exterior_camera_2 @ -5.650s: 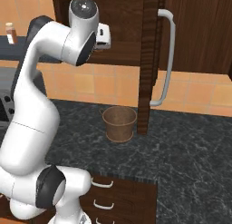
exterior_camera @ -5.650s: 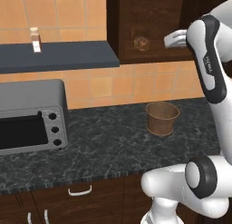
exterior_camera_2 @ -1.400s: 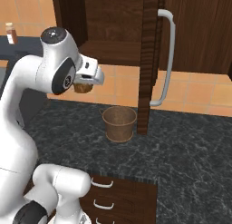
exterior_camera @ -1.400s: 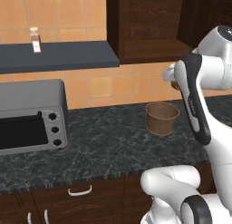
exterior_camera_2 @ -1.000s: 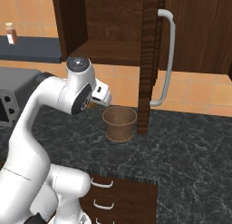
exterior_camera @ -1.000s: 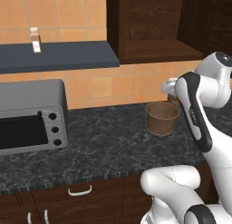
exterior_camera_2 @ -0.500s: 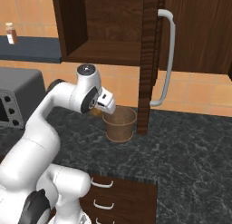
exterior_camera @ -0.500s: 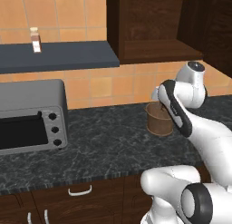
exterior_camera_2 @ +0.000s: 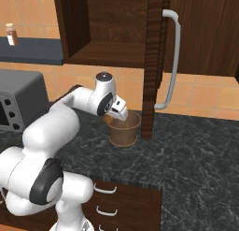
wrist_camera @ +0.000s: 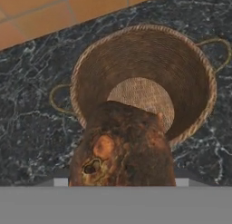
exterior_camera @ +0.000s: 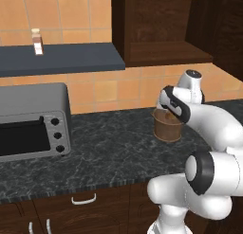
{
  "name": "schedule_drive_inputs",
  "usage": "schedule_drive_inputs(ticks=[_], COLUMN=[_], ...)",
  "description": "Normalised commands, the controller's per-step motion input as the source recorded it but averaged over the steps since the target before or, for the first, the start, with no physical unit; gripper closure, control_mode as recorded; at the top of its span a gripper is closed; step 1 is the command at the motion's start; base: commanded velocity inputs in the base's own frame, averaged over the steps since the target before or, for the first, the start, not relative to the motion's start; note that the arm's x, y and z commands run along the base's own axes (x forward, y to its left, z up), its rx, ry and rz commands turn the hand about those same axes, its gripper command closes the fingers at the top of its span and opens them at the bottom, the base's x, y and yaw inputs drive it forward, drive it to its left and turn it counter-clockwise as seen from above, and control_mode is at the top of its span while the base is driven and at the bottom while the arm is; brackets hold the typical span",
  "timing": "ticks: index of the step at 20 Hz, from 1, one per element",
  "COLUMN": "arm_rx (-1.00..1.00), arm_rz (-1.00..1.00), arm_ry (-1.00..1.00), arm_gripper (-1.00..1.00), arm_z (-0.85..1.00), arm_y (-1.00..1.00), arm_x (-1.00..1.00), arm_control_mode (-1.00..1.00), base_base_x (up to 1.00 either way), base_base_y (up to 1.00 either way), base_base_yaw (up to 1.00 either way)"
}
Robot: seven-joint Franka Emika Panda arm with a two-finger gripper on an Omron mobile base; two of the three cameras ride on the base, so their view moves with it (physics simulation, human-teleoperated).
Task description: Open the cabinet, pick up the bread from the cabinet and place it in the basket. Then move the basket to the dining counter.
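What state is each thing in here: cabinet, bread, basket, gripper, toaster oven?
cabinet: door swung open, shelf bare.
bread: held in the gripper, just above the basket's mouth, not yet dropped.
basket: upright on the black counter, nothing inside.
gripper: closed on the bread, over the basket.
toaster oven: door shut.

The wall (exterior_camera: 85, 93) behind is covered with orange square tiles. A black speckled counter (exterior_camera: 109, 150) runs along it, with dark wooden drawers (exterior_camera_2: 126, 204) below that have small curved handles. A grey toaster oven (exterior_camera: 31, 119) stands on the left. Above it a dark blue shelf (exterior_camera: 61, 60) carries a small bottle (exterior_camera: 36, 41).
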Motion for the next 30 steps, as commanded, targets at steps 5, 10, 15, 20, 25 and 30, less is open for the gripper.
schedule_drive_inputs(ticks=[5, 10, 15, 20, 25, 30], arm_rx=[0.00, 0.00, 0.00, 0.00, 0.00, 0.00], arm_rz=[0.00, 0.00, 0.00, 0.00, 0.00, 0.00], arm_ry=[0.05, 0.10, 0.06, 0.02, 0.00, 0.00], arm_gripper=[1.00, 1.00, 1.00, -1.00, -1.00, -1.00], arm_z=[-0.38, -0.45, -0.37, -0.48, -0.18, 0.02], arm_y=[-0.19, -0.19, -0.14, -0.05, -0.04, 0.00], arm_x=[0.55, 0.46, 0.38, 0.41, 0.20, 0.00], arm_control_mode=[-1.00, -1.00, -1.00, -1.00, -1.00, -1.00], base_base_x=[0.00, 0.00, 0.00, 0.00, 0.00, 0.00], base_base_y=[0.00, 0.00, 0.00, 0.00, 0.00, 0.00], base_base_yaw=[0.00, 0.00, 0.00, 0.00, 0.00, 0.00])
